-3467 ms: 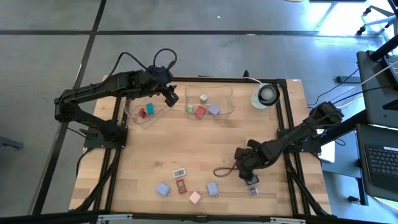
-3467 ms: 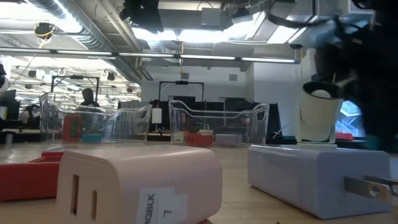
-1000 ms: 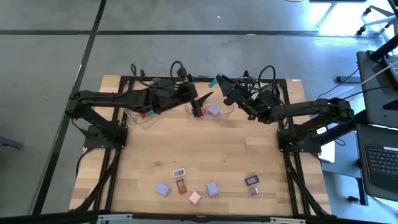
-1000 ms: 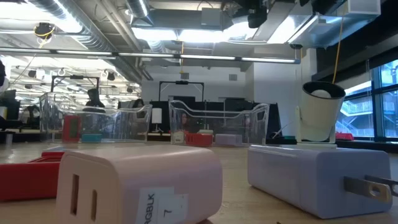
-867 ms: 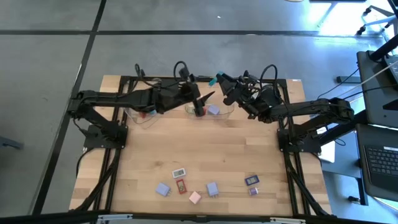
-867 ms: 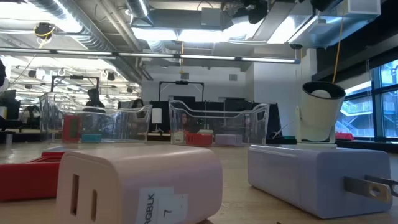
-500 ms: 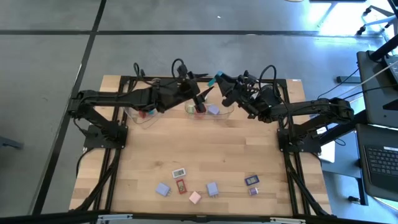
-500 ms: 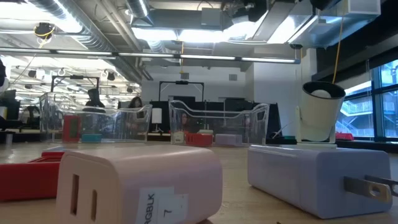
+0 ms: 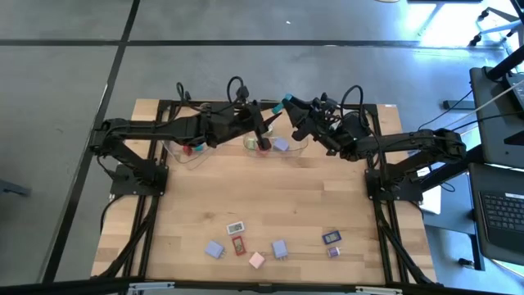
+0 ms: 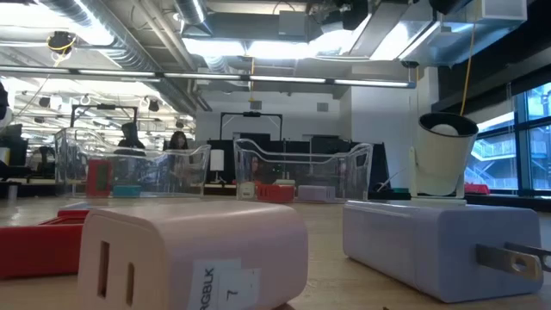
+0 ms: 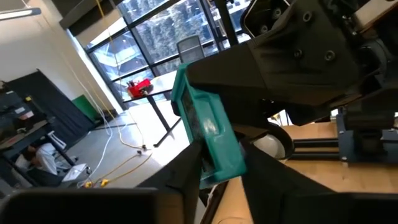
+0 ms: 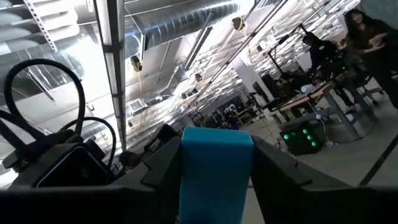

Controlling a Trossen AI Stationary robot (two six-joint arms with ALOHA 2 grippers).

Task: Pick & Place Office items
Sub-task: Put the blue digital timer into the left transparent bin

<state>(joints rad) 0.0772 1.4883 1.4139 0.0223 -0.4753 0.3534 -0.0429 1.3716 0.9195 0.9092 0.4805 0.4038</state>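
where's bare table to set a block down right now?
The middle of the table is bare, between the trays and the near row of blocks. Crowded: both grippers meet over the trays, the right gripper holding a teal block.

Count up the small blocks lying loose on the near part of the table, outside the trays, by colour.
Lavender-blue blocks: 3
Dark blue block: 1
White block: 1
Red block: 1
Pink block: 1
Total: 7
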